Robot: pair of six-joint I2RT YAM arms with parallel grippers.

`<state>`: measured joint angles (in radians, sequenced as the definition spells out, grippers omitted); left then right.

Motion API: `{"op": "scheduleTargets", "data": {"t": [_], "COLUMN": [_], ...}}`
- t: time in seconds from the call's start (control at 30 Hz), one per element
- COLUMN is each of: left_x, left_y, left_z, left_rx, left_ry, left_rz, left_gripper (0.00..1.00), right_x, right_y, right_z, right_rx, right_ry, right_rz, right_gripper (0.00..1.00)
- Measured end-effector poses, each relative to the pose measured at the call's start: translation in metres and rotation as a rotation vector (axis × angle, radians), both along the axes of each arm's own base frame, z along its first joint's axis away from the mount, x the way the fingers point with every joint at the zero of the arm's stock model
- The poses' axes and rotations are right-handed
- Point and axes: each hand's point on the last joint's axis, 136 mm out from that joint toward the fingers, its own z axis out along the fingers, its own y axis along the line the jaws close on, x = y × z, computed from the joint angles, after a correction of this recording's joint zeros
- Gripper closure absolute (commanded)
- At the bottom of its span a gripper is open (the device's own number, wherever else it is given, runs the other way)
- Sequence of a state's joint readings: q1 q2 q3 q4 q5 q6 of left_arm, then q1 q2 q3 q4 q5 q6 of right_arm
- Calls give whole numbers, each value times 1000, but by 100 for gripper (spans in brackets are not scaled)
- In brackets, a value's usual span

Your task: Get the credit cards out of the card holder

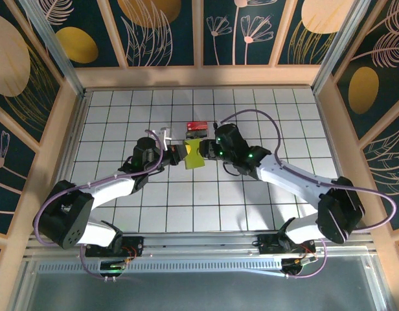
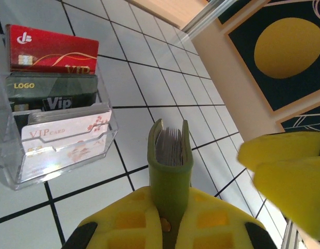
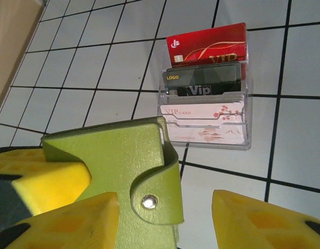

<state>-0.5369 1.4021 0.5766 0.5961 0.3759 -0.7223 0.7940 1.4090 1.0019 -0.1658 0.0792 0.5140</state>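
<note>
The top view is showing both arms meeting over the middle of the tiled table (image 1: 284,116), with the card holder (image 1: 194,157) between them, just near of a clear card stand (image 1: 197,126). From above, the holder is appearing as an olive-green rectangle with its long axis running roughly near to far, slightly tilted.

The left wrist view is giving what the top view cannot. The left gripper (image 2: 169,212) is clamping the card holder (image 2: 169,176) between its 2 yellow pads. The holder is standing edge-on, its 2 green walls parted in a narrow U that is opening away from the camera. The grey edges of the credit cards (image 2: 170,145) are sitting stacked inside. The right gripper (image 2: 284,171) is hanging open right by the holder.

The right wrist view is showing the holder's broad green face (image 3: 118,155) with a rounded flap and a metal snap stud. The right gripper (image 3: 168,207) is standing wide, gripping nothing. The stand (image 3: 212,146) is holding 3 rows of cards: red, dark green and pink.
</note>
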Motion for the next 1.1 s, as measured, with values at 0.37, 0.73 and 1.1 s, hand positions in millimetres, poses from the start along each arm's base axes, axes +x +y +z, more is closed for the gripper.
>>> {"op": "scheduleTargets", "data": {"t": [0.37,0.73,1.1], "left_x": [0,3,3], "left_y": [-3,-2,-2], "left_z": [5,-2,-2], "left_rx": [-11,0,2], "left_ry": [-9,7,6], "left_rz": [-11,0,9], "left_gripper": [100,100,100], "right_x": [1,6,6], "right_y": [17,20,20], "right_z": [-30,-38,-33], "right_rx": [-23,-45,-19], "right_ry": [85,131,134], "right_rz": [28,-11,-29], "right_gripper": [49,70,86]}}
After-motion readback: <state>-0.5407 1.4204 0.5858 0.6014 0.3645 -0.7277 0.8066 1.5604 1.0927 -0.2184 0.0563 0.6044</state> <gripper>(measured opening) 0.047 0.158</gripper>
